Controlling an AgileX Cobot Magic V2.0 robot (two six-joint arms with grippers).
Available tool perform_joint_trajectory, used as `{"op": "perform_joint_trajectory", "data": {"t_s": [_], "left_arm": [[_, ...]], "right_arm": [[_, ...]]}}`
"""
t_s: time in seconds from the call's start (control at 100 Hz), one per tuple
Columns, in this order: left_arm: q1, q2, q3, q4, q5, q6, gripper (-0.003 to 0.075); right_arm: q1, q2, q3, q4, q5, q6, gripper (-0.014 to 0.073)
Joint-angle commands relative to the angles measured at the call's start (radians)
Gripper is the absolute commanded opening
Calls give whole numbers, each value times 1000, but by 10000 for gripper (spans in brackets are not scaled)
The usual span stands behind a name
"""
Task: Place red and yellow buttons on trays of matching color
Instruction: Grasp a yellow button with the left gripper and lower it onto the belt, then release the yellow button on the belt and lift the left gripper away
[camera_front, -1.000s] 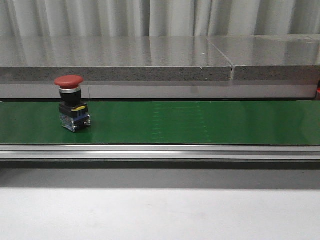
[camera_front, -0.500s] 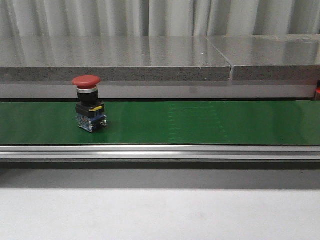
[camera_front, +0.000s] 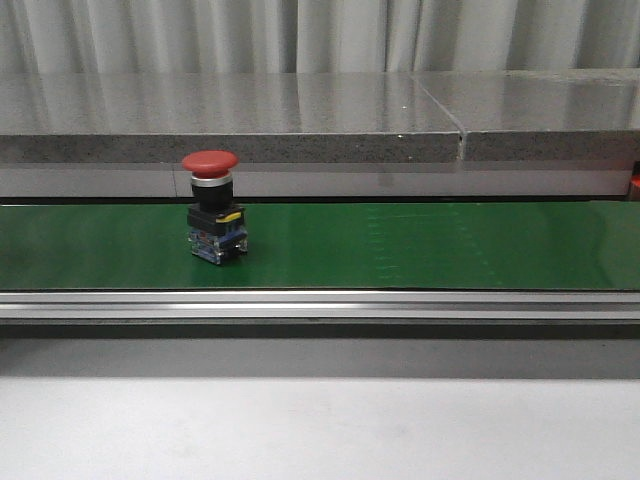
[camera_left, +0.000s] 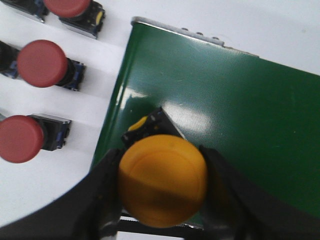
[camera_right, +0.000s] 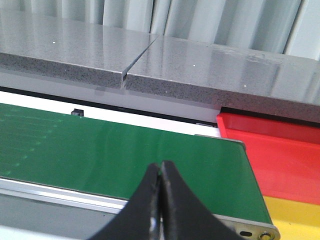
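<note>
Your left end effector (camera_left: 162, 187) was clamped on a yellow button (camera_left: 162, 185), one dark finger (camera_left: 107, 192) pressed against each side of its cap, and it hung over the near end of the green conveyor belt (camera_left: 240, 110). The button's black base pointed down toward the belt; whether it touched the belt could not be told. Beside that end of the belt, three red buttons (camera_left: 42, 63) stood upright on the white desk (camera_left: 75, 145), well apart from one another.

Your right end effector (camera_right: 160, 192) was fully closed with nothing between its fingers, tips touching, and it hovered low over the other end of the belt, pointing across it toward the grey stone ledge (camera_right: 150, 55). Just past that belt end sat the red tray (camera_right: 280, 150), with the yellow tray (camera_right: 295, 215) beside it.

On the belt in the front view, one red button (camera_front: 212, 205) stood upright, left of centre.

No writing or brand mark could be read on anything.
</note>
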Motion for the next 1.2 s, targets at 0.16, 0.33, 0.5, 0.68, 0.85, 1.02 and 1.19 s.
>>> {"op": "perform_joint_trajectory", "data": {"t_s": [0.16,0.33,0.5,0.68,0.85,1.02,1.19], "left_arm": [[-18,48,-35,0,-22,4,-19],[-18,68,-35,0,-22,10,-17],[-18,68,-35,-8,-22,10,117],[-18,68,-35,-98,-24,100,490],[-18,68,-37,-146,-26,133,671],[-21,64,-84,-148,-29,161,671],[-59,28,-147,-148,-87,176,671]], "right_arm": [[2,-14,-10,-10,-86,-4,-69],[2,-14,-10,-10,-86,-4,-69],[2,-14,-10,-10,-86,-4,-69],[2,-14,-10,-10,-86,-4,-69],[2,-14,-10,-10,-86,-4,-69],[2,-14,-10,-10,-86,-4,-69],[2,-14,-10,-10,-86,-4,-69]]}}
